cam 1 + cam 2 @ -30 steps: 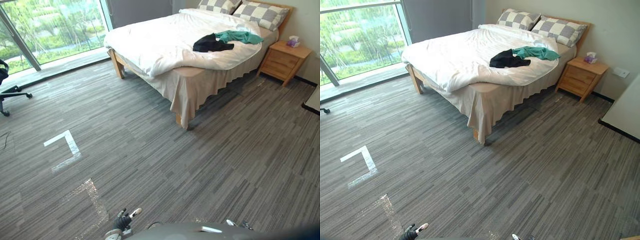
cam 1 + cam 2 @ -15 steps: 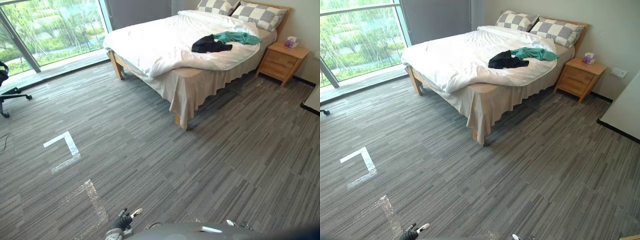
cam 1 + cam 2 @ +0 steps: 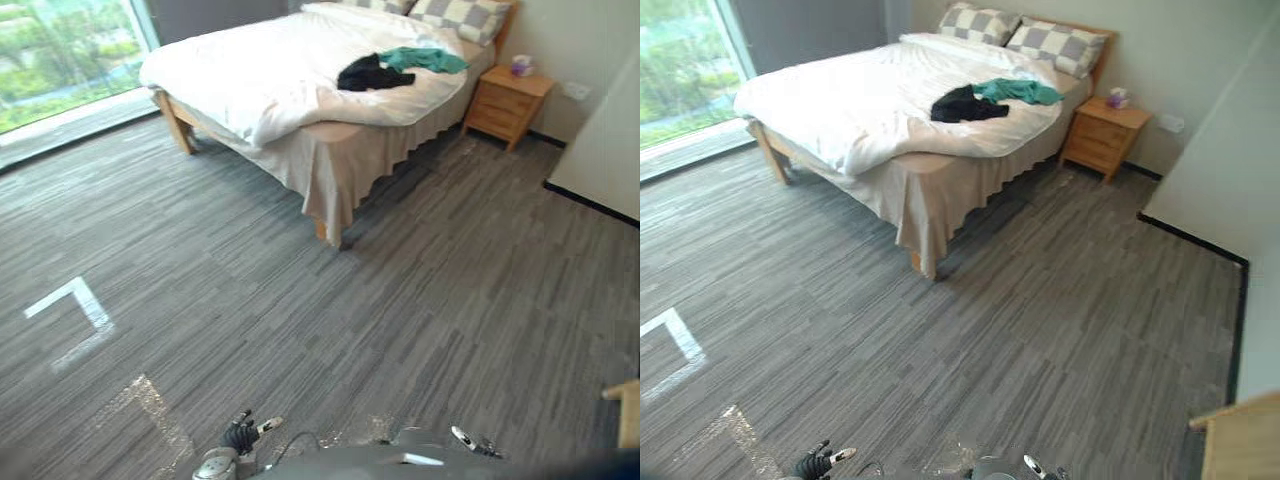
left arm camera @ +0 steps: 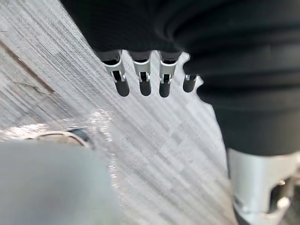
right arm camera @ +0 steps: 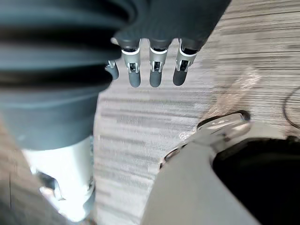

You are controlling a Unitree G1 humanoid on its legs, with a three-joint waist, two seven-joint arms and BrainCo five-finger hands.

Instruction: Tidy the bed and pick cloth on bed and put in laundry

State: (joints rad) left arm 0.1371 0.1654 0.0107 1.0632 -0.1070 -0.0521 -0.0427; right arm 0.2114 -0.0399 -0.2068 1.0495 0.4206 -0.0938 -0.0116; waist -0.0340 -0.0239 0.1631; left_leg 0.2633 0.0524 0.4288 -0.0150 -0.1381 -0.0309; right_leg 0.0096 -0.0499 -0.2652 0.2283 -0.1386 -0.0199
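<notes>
grey carpet [image 3: 430, 300], bed [image 3: 250, 62] with black cloth [image 3: 372, 74], teal cloth [image 3: 428, 59]; left hand [image 4: 142, 70], right hand [image 5: 157, 65] loose-fingered, empty

A bedroom: bed [image 3: 840, 105], checked pillows [image 3: 1055, 47] and wooden nightstand [image 3: 1102, 135].

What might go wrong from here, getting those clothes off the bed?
The black cloth and the teal cloth lie touching on the white duvet, so a grab may take only one or drag the duvet. They lie toward the wooden nightstand, which an approach could bump. A light wooden edge is close on the robot's right; a turn might clip it.
</notes>
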